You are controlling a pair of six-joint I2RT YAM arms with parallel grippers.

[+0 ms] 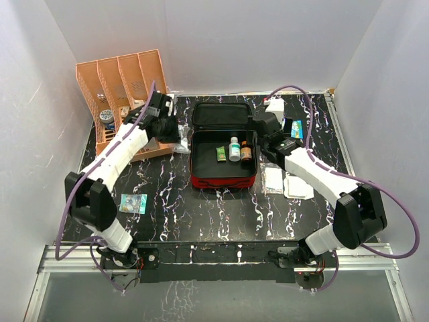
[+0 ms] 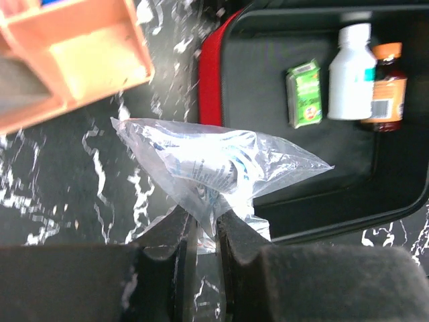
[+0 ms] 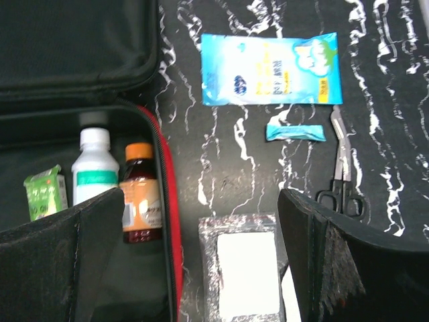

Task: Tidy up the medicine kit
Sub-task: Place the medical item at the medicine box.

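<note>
- Between the left gripper's (image 2: 203,225) fingertips, pinched tight: the lower end of a clear plastic bag (image 2: 214,164) with white contents, fanning out ahead of the fingers over the marbled black table (image 2: 60,188).
- Ahead and to the right of that gripper: the medicine kit (image 2: 209,80), lying open with its red wall and black lining showing.
- Inside the kit, farther right than the bag: a green box (image 2: 305,92), a white bottle (image 2: 352,74) and a brown bottle with an orange cap (image 2: 389,87), side by side.
- Ahead and to the left of the same gripper: a corner of the orange rack (image 2: 74,54), near the bag but apart from it.
- Over the kit's right edge: the right gripper (image 3: 201,201), spread wide and gripping nothing.
- Between its two fingers, on the table just beside the kit: a flat white pad in a clear packet (image 3: 244,268).
- Just ahead of its right finger: scissors (image 3: 343,171).
- Farther ahead still: a small blue sachet (image 3: 295,132), then a blue wipes pack (image 3: 271,69).
</note>
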